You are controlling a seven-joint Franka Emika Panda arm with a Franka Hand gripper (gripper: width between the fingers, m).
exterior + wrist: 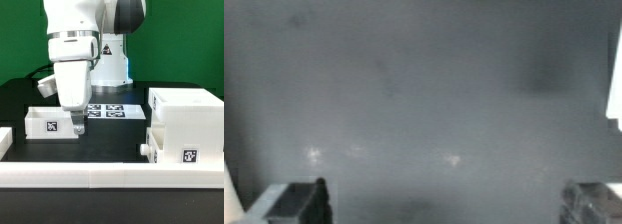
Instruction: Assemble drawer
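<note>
Exterior view's left: poised to pick up the tray (42, 124), gripper (76, 128) fingers (295, 203) apart and empty; next, likely lowering astride its right wall, closing.

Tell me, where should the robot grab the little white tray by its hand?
On one thin side wall of the tray, coming down from above. It sits flat, open top up, so the gripper could probably straddle the wall.

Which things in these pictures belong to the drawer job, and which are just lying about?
Job in hand: housing; open tray near the fingers; second tray, low at the housing's front.
Lying about: marker board; white border rail; black table.
</note>
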